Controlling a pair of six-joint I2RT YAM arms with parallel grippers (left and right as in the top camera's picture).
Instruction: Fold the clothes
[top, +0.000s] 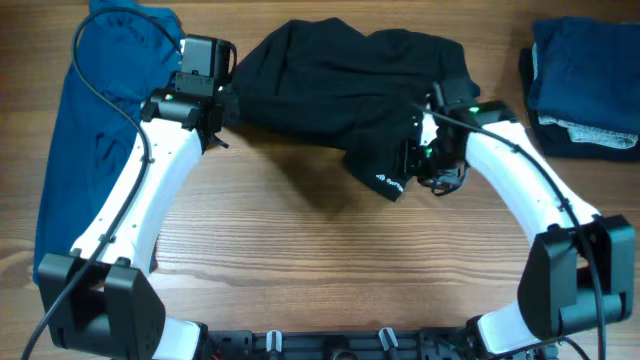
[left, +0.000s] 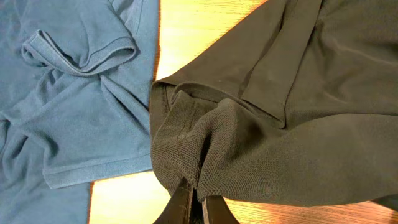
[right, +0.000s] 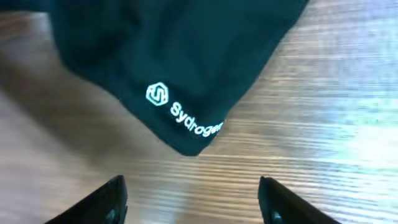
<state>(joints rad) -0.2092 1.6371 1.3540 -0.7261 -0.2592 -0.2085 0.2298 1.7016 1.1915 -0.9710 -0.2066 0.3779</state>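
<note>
Firmly, the left claw (left: 194, 205) pinches a fold of the black garment (left: 280, 124), while the right claw (right: 196, 202) gapes wide, empty, facing its white logo (right: 183, 112) above the table (right: 336, 93).

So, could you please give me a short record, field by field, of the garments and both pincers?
black garment: crumpled mid-table, logo corner toward the arms' bases
blue T-shirt: loose at left, beside the black garment
folded stack: far right, away from both arms
left pincer: shut on the black garment's edge
right pincer: open, over bare table, short of the logo
</note>
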